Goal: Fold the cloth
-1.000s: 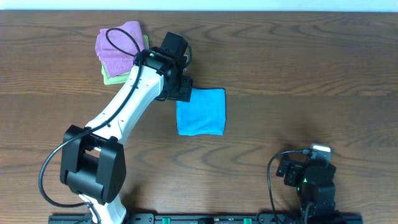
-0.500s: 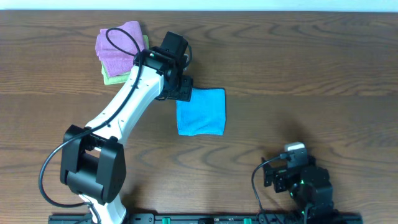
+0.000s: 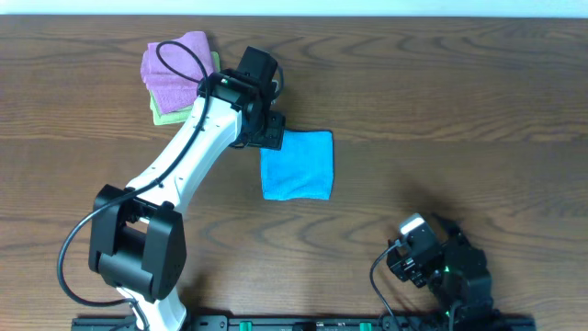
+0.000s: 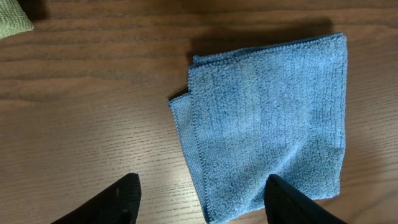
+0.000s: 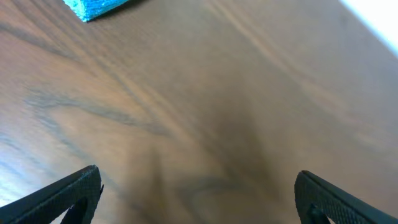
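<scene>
The sky-blue cloth [image 3: 297, 164] lies folded into a rough square near the middle of the table. My left gripper [image 3: 269, 131] hovers at its upper-left corner. In the left wrist view the cloth [image 4: 267, 118] lies flat with doubled edges, and my left gripper [image 4: 202, 202] stands open. One of its fingers is over bare wood and the other over the cloth's lower part. Nothing is held. My right gripper [image 3: 411, 257] is low at the front right, away from the cloth. It is wide open [image 5: 199, 199] over bare wood, with a cloth corner [image 5: 96, 7] at the top of its view.
A pink folded cloth [image 3: 175, 64] rests on a light green folded cloth [image 3: 165, 115] at the back left, beside the left arm's forearm. A green corner [image 4: 12, 15] shows in the left wrist view. The table [image 3: 459, 110] is dark wood.
The right arm has swung left and turned near the table's front edge. The left arm and the cloth have not moved.
</scene>
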